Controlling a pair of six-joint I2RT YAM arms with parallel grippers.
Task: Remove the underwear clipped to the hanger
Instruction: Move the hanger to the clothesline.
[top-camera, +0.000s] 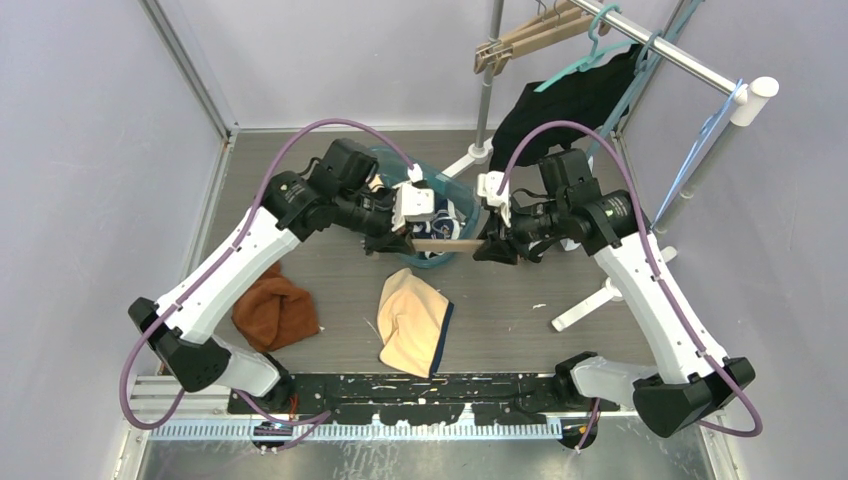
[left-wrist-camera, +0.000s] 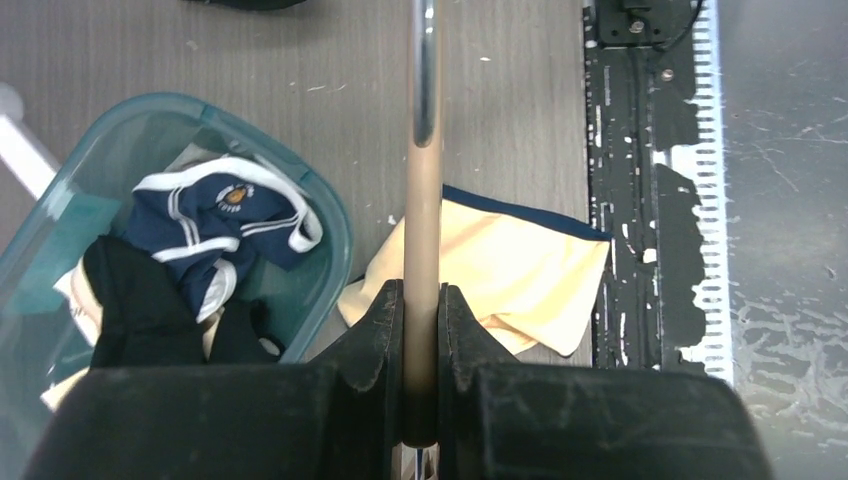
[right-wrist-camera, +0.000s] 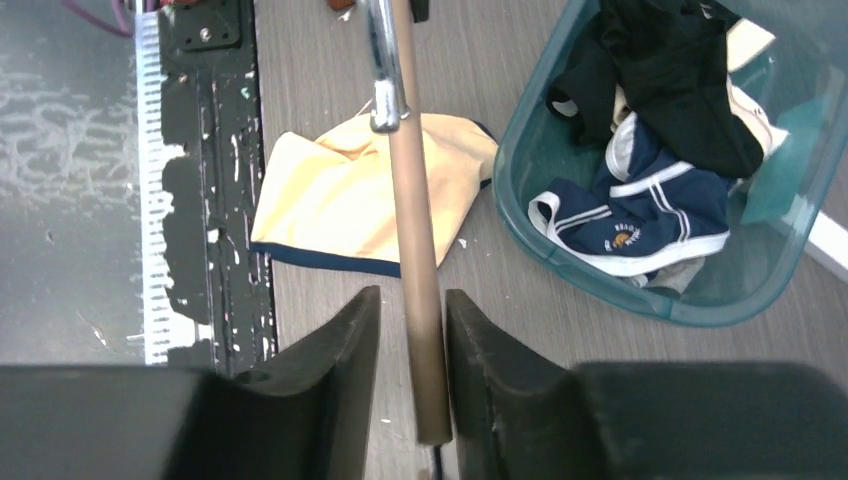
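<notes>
so the pale yellow navy-trimmed underwear (left-wrist-camera: 520, 275) looks light and floppy, lying on the grey table (top-camera: 500, 310) by the teal plastic bin (left-wrist-camera: 335, 215), best pinched at the waistband, while the left gripper (left-wrist-camera: 421, 300) clamps the stiff wooden hanger bar (left-wrist-camera: 423, 220) and the right gripper (right-wrist-camera: 413, 300) just straddles it loosely.

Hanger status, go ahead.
Left hand clamped on wooden hanger bar; right hand loose astride it. Cream underwear on table, unclipped. Nothing blocking.

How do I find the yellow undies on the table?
Find the teal bin in the middle of the table. On its near side lie the yellow undies. Unlike the rust-brown cloth to their left, they are pale with a dark blue edge.
</notes>
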